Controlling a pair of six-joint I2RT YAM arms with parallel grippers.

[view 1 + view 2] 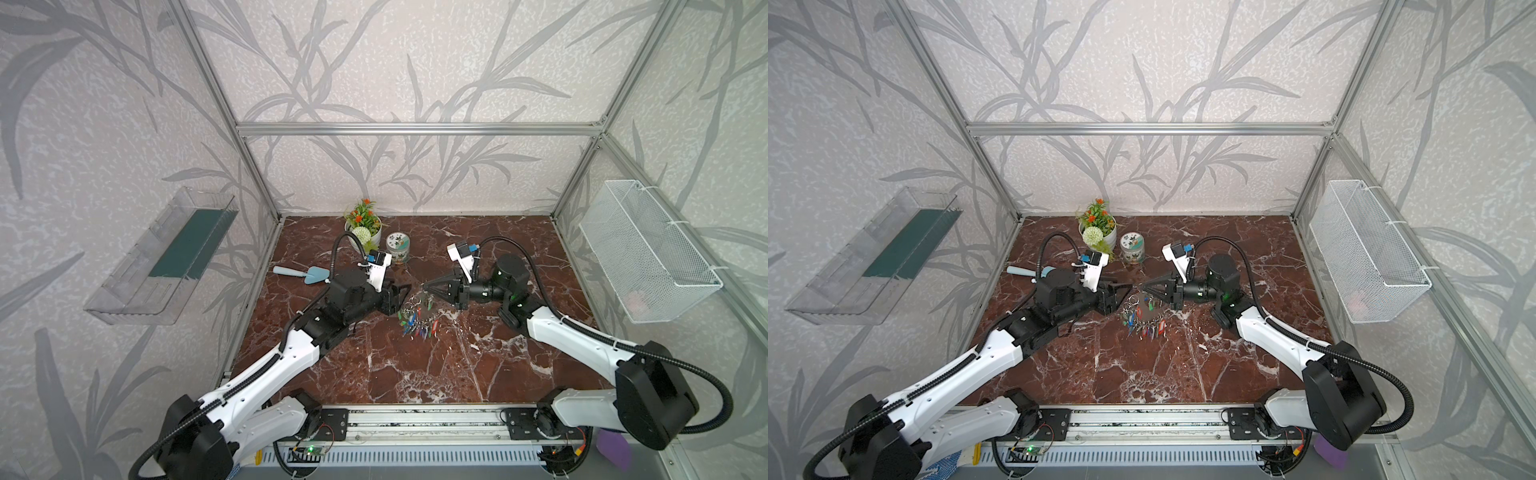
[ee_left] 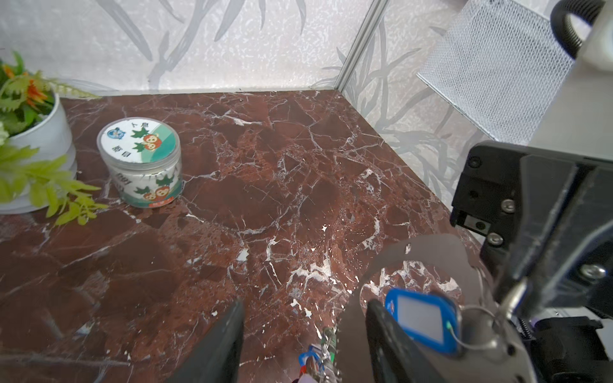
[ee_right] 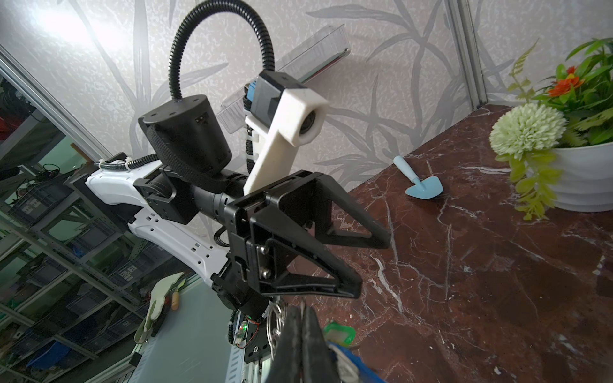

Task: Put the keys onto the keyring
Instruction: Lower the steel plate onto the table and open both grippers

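While our right gripper (image 3: 301,310) pinched the keyring (image 2: 431,245) by its edge, holding it off the surface (image 2: 265,165), we judged a blue key (image 2: 421,318) was being attached
Our left gripper (image 2: 305,302) stood spread beside that key, gripping nothing; next we needed to confirm its split ring (image 2: 477,308) had caught the fringe

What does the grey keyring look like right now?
The keyring is a flat grey oval plate, metal by its look, with one big hole showing the table through it. Small rings carrying coloured keys hang from its edge. The right hand is shut on its rim. A blue key lies against it, beside one finger of the open left hand.
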